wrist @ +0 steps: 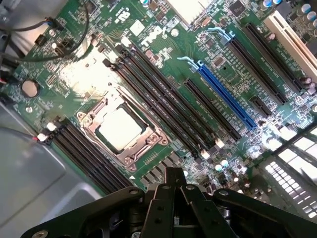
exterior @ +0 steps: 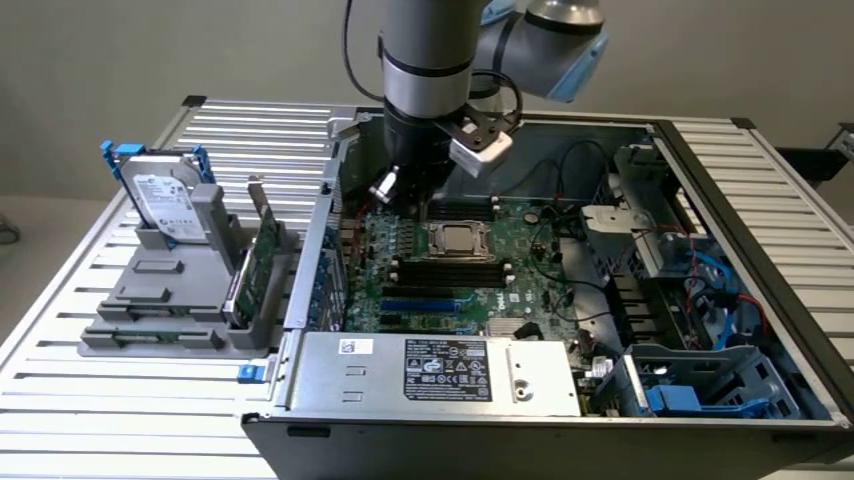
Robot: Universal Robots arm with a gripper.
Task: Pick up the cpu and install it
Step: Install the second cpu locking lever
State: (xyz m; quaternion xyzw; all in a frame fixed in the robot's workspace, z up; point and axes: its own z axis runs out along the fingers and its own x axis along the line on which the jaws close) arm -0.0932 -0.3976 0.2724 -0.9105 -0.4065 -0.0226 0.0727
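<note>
Flanking cpu (wrist: 120, 129) (seated): memory slots (wrist: 163, 106).

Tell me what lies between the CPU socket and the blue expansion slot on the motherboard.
In the wrist view, long black memory slots run between the silver-topped square CPU in its metal socket frame and the long blue slot.

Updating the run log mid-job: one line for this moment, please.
pincer: shut, holding nothing | position: over motherboard beside socket | cpu: seated in socket frame | case: open
</note>
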